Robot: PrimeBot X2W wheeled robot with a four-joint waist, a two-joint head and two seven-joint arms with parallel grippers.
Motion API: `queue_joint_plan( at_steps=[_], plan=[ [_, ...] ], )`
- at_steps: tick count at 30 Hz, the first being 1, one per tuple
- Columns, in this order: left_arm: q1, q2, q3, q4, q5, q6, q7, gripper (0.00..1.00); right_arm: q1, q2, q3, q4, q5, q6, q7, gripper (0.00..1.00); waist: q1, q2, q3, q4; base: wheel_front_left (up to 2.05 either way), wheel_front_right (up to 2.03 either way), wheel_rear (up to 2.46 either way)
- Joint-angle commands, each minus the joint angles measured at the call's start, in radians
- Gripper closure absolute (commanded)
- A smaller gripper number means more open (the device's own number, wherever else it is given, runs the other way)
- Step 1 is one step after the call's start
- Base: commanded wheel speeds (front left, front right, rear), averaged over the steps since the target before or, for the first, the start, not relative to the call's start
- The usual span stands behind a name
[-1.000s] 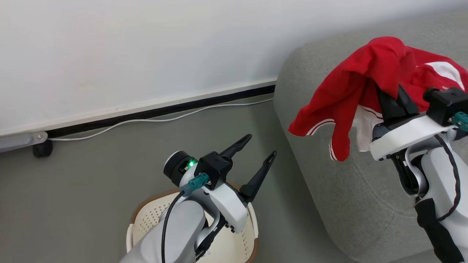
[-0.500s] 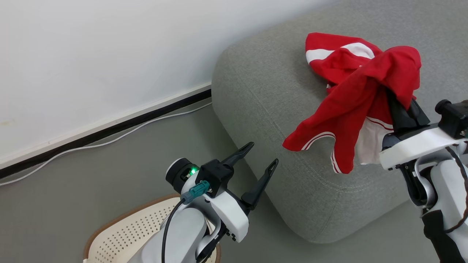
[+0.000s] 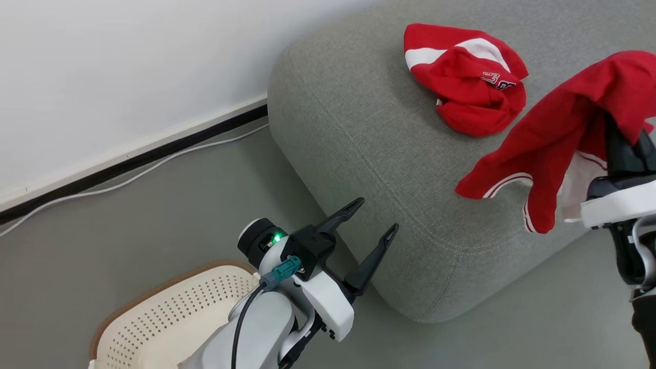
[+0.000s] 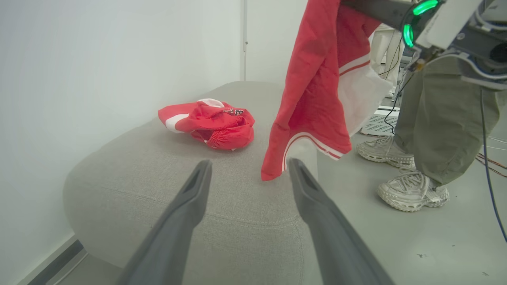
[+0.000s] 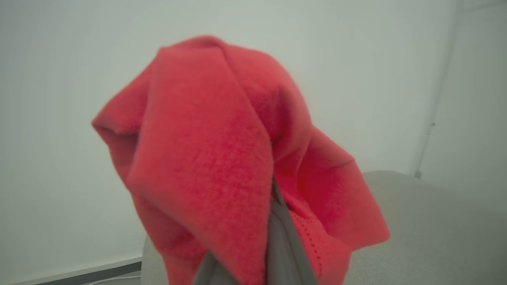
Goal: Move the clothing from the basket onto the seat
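**A:** Where is the clothing?

**B:** One red garment point(image 3: 466, 87) with a white band and white lettering lies crumpled on top of the seat point(image 3: 359, 128), toward the wall side. The other red garment point(image 3: 553, 138) hangs from the right gripper point(image 3: 617, 136) over the seat's near edge, well apart from the first.

**A:** How is it held?

**B:** The right fingers are closed on it. The cloth drapes over their tips and falls in folds, showing a white panel and thin white stripes along the hem. In the right wrist view the red fabric covers most of the fingers. I cannot tell whether the lowest corner touches the cushion.

**A:** And the left gripper point(image 3: 376, 215)?

**B:** Its fingers are spread apart and hold nothing. It is raised beside the seat's front corner, pointing at the seat.

**A:** The basket point(image 3: 169, 318)?

**B:** It stands on the grey floor point(image 3: 154, 215) at the lower left, partly hidden by the left arm, apart from the seat.

**A:** Anything else?

**B:** A white cable point(image 3: 128, 179) runs along the foot of the wall. In the left wrist view a person's legs in olive trousers point(image 4: 439, 118) and pale shoes point(image 4: 412, 192) stand beyond the seat.
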State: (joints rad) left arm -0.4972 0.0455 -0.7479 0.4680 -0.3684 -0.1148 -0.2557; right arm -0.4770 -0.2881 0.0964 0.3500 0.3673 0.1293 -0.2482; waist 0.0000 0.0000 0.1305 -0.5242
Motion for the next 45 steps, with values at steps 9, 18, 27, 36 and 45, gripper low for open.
queue_joint_plan(
  at_steps=[9, 18, 27, 36, 45],
  plan=[
    [-0.065, 0.006, 0.005, -0.053, 0.045, -0.014, -0.006, 0.0, -0.125, -0.047, -0.132, -0.024, -0.107, 0.001, -0.014, 1.0, 0.0, 0.0, 0.137, 0.05, 0.0, 0.0, 0.0],
    [-0.114, 0.041, -0.054, -0.071, 0.047, -0.016, -0.006, 0.0, -0.331, -0.114, -0.261, 0.08, -0.199, 0.001, -0.01, 1.0, 0.0, 0.0, 0.261, 0.101, 0.0, 0.0, 0.0],
    [-0.161, 0.092, -0.12, -0.074, 0.014, -0.016, -0.006, 0.0, -0.612, -0.175, -0.492, 0.203, -0.351, 0.001, 0.008, 1.0, 0.0, 0.0, 0.369, 0.183, 0.0, 0.0, 0.0],
    [-0.17, 0.115, -0.13, -0.071, -0.004, -0.016, -0.006, 0.0, -0.768, -0.092, -0.835, 0.213, -0.619, 0.001, -0.007, 1.0, 0.0, 0.0, 0.424, 0.285, 0.0, 0.0, 0.0],
    [-0.173, 0.129, -0.132, -0.071, -0.002, -0.016, -0.006, 0.0, -0.816, -0.025, -0.996, 0.354, -0.725, 0.001, -0.011, 1.0, 0.0, 0.0, 0.492, 0.341, 0.0, 0.0, 0.0]
  ],
)
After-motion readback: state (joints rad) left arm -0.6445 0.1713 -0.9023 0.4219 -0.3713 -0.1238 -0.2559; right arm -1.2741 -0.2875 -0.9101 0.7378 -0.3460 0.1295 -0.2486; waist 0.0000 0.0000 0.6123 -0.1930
